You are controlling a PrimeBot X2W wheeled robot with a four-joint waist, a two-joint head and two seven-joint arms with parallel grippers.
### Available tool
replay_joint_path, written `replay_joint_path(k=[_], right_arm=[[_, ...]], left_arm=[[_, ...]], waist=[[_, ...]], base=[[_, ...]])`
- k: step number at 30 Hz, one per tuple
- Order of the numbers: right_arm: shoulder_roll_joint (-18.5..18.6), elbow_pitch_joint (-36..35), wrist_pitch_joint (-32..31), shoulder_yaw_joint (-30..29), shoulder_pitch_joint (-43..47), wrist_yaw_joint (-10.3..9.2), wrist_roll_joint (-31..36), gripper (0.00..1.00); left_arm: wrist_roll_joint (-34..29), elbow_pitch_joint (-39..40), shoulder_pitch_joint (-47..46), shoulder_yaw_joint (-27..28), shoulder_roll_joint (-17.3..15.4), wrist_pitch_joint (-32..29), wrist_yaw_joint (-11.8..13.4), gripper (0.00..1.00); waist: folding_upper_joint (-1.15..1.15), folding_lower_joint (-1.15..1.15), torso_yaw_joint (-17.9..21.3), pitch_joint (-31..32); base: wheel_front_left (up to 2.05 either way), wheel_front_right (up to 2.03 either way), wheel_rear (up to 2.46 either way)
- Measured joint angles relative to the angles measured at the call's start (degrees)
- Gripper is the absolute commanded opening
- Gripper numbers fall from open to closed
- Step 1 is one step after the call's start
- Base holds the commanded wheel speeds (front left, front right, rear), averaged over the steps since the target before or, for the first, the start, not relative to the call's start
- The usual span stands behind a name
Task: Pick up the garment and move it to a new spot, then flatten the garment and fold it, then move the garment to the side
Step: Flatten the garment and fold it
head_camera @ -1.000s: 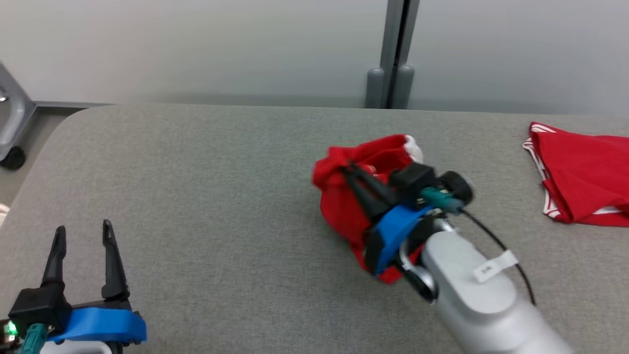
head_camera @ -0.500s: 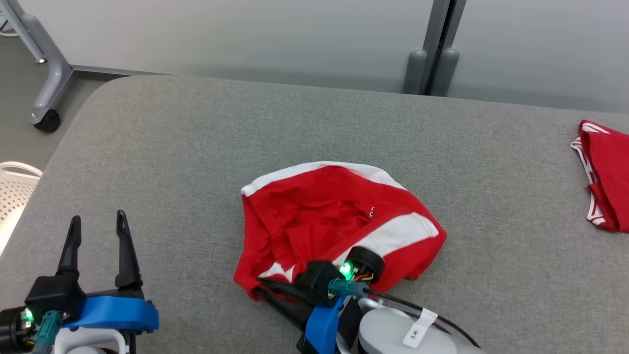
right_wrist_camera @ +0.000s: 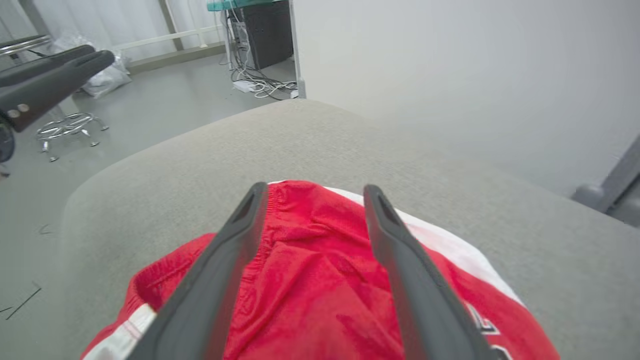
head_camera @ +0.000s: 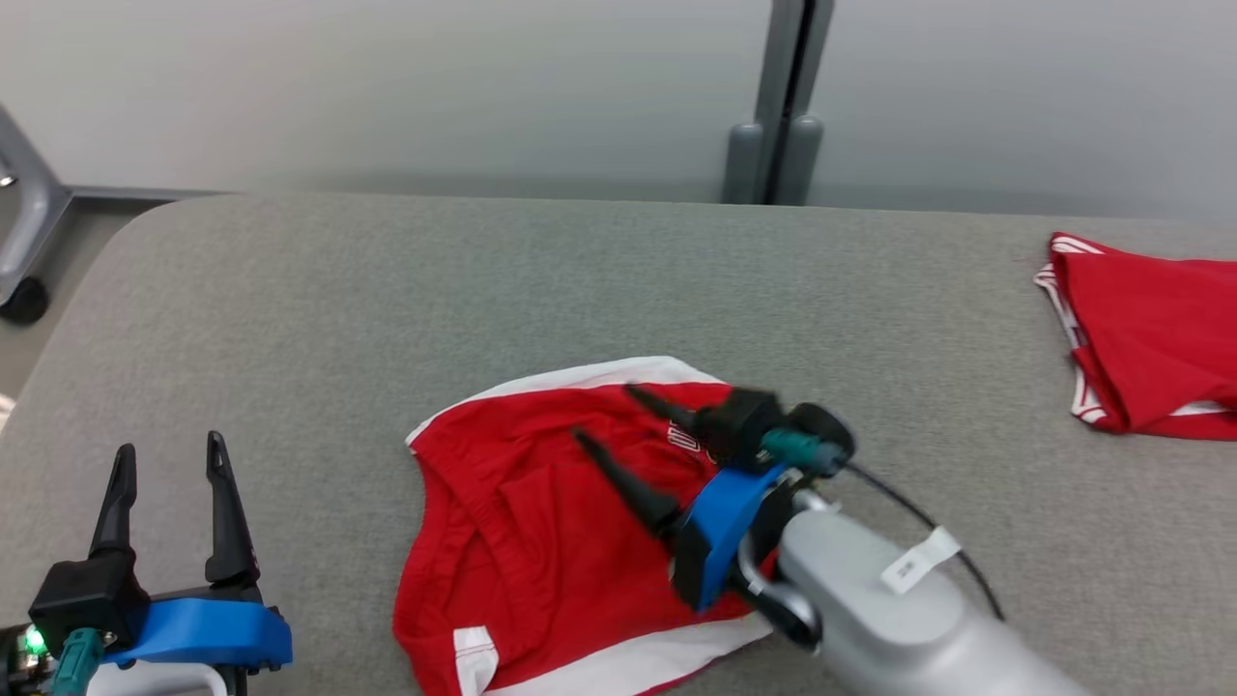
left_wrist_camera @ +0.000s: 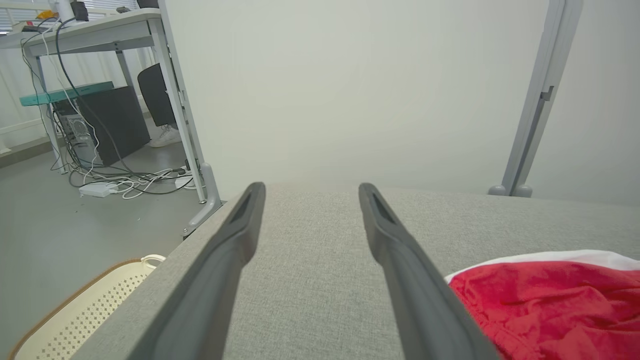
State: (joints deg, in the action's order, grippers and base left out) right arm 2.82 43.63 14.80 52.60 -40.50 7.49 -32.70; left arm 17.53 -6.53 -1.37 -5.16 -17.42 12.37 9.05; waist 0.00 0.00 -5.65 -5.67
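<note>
The red shorts [head_camera: 541, 522] lie on the grey table [head_camera: 387, 290], in the near middle, a bit to the left of the right arm. That looks like a good spot, because both arms can reach them there and there is bare table all around for spreading them out. The right claw [head_camera: 607, 414] hangs just over the shorts with its two fingers wide apart, and it holds nothing. The shorts rest on the table by themselves. The left claw [head_camera: 167, 447] is at the near left over bare table, well apart from the shorts. Its fingers are wide apart too and it holds nothing. It seems to be waiting out of the way until it is needed. The shorts are not flat yet: the cloth is wrinkled and the left side looks bunched up. So the next job is likely to pull and smooth them before any folding. Another red cloth [head_camera: 1150, 338] lies far off at the right, so it should not get in the way.
</note>
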Motion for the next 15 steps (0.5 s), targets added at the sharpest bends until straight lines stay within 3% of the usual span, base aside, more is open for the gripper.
replay_joint_path(k=[4,9,12,15], right_arm=[[3.47,-2.67,0.13,-11.2,0.94,0.0,5.19,1.0],[8.24,-9.59,0.16,-24.34,9.98,-0.01,11.05,1.0],[9.29,-12.73,0.16,-28.37,16.46,0.0,14.04,1.0],[10.03,-14.81,0.13,-28.58,22.41,-0.01,15.88,1.0]], left_arm=[[0.05,1.12,1.29,0.34,-0.54,-0.27,0.29,1.0],[0.16,1.91,2.26,0.49,-0.98,-0.66,0.52,1.0],[0.19,2.48,2.75,0.51,-1.24,-0.89,0.66,1.0],[0.57,2.91,3.32,0.51,-1.51,-1.03,0.75,1.0]], waist=[[0.0,0.0,2.24,1.02],[0.0,0.0,4.19,2.12],[0.0,-0.01,4.77,2.71],[0.0,0.0,5.12,3.1]], base=[[0.0,0.0,0.0],[0.0,0.0,0.0],[0.0,0.0,0.0],[0.0,0.0,0.0]])
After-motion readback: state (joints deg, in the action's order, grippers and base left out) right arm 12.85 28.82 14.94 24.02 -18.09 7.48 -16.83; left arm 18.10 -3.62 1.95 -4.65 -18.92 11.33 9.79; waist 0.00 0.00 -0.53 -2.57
